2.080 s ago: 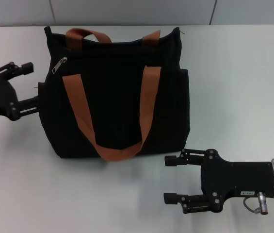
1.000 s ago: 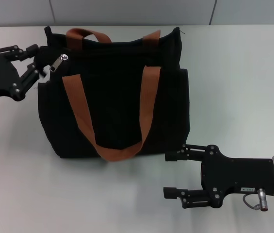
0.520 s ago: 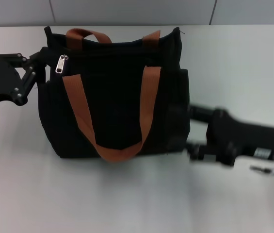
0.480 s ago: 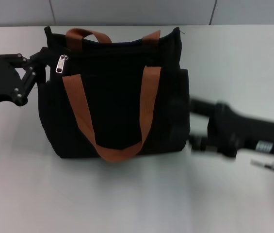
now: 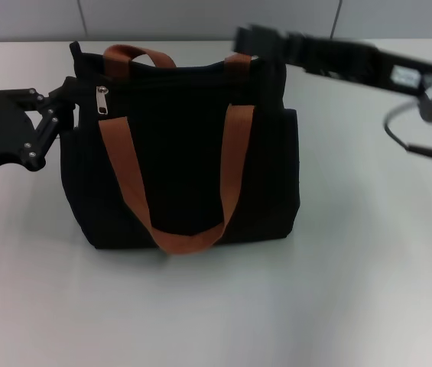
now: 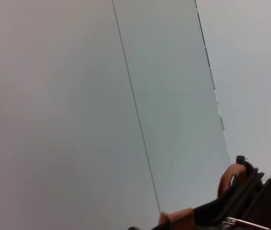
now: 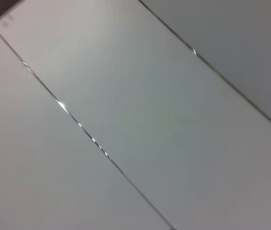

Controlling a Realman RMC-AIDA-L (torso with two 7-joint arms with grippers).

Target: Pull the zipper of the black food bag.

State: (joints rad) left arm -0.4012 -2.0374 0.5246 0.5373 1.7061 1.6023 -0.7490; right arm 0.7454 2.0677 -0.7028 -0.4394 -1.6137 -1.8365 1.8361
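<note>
Jaws of the left gripper (image 5: 69, 99) pinch the bag's (image 5: 185, 153) upper left corner; whether the right gripper's (image 5: 250, 37) jaws are wide or narrow cannot be told.

Standing upright on the pale worktop (image 5: 216, 306), the bag sits toward the far edge, close to the wall. Its zipper (image 5: 102, 100) pull hangs at the left end of the top line, just beside the left jaws and above the left strap (image 5: 120, 164). The right arm reaches in blurred from the right, its tip over the bag's top right edge near the rear strap (image 5: 238, 60). Open worktop lies in front of the bag and to its right. From the left wrist, only the bag's top rim and strap ends show against the wall.
</note>
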